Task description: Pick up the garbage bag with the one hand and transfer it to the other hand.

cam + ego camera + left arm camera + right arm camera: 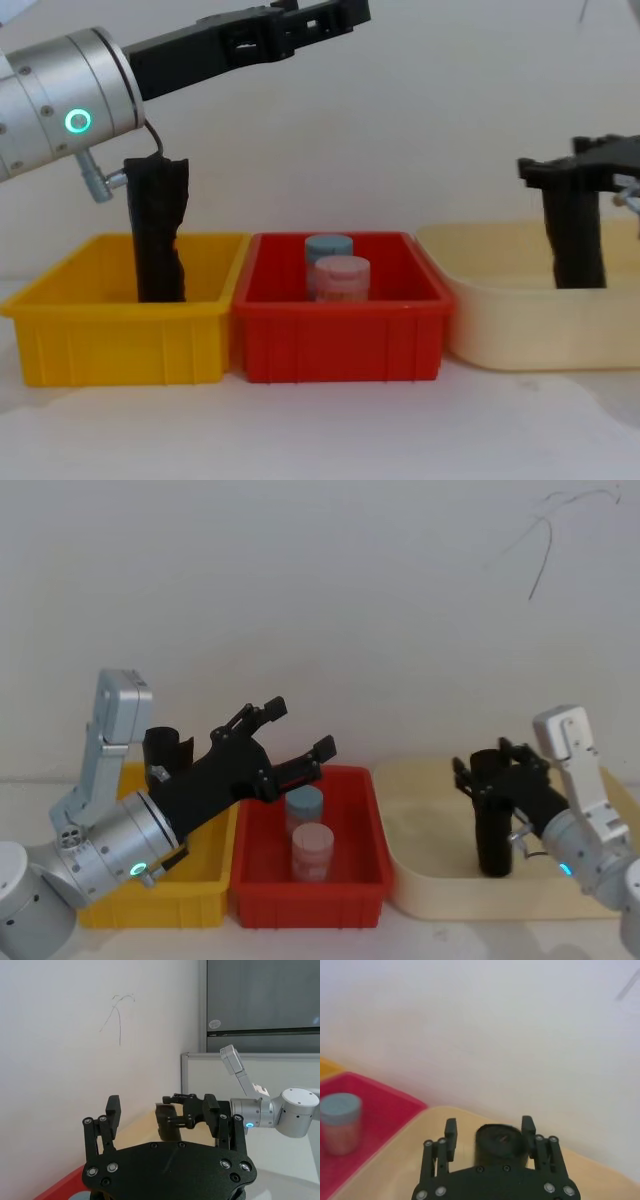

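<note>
The garbage bag (492, 830) stands upright in the beige tub (420, 900) at the right of the head view, its lower end down inside the tub. The right gripper (492, 765) sits around the bag's top. In the right wrist view its fingers (451, 1132) straddle the flat end: one is against the roll and the other shows a gap, so they are apart, not clamped.

At the left of the head view the left gripper (300, 728) hangs in the air above the yellow bin (150, 905) and the red bin (305, 900), with its fingers spread wide and nothing between them. A ragged black roll (158, 230) stands in the yellow bin (a different roll, crinkled down its side). Two jars stand in the red bin, a blue-lidded jar (304, 802) behind a pink-lidded jar (311, 845).
</note>
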